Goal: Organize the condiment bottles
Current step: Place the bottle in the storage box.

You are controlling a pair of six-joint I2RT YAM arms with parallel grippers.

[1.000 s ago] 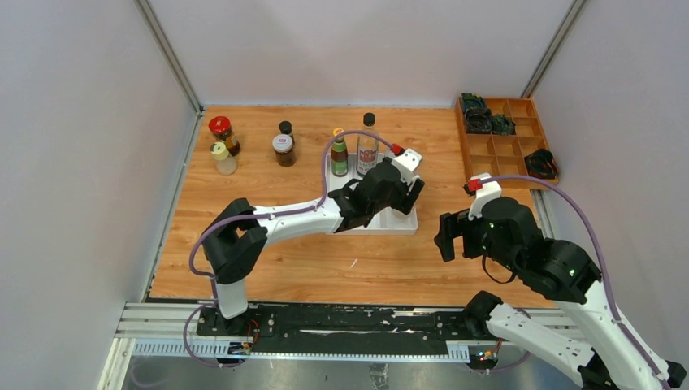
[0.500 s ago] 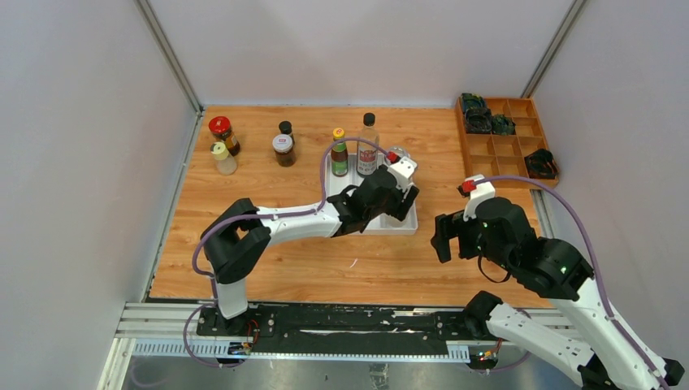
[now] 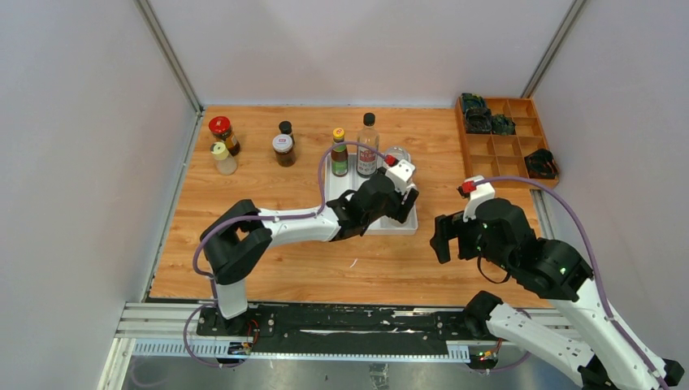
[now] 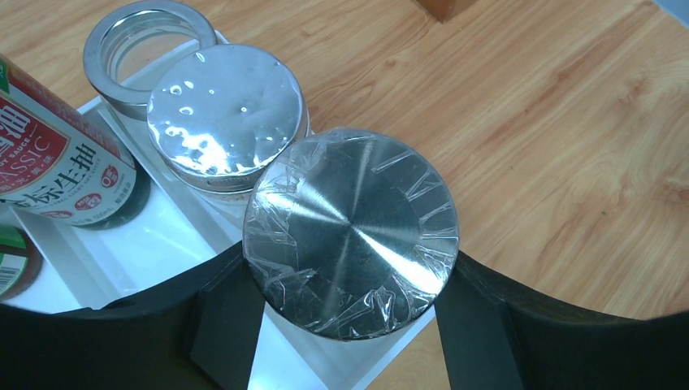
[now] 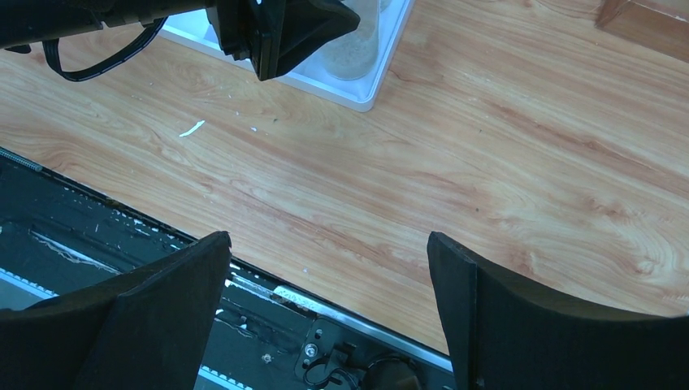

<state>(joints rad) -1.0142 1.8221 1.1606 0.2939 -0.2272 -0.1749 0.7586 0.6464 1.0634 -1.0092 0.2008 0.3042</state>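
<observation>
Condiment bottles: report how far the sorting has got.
Done: the green-labelled bottle, tall black-capped bottle, shiny-lidded jar and ring-lidded jar stand in the white tray.
In hand: the left tool grips a film-wrapped jar at the tray's near right corner.
Left: the red-lidded jar, pale shaker, dark bottle and labelled jar stand on the table's far left.
The right tool hangs open, empty.

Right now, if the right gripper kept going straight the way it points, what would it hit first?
Probably the bare wooden tabletop near its front edge; the open right gripper has nothing between its fingers. The white tray lies off that line, though depth is unclear.
</observation>
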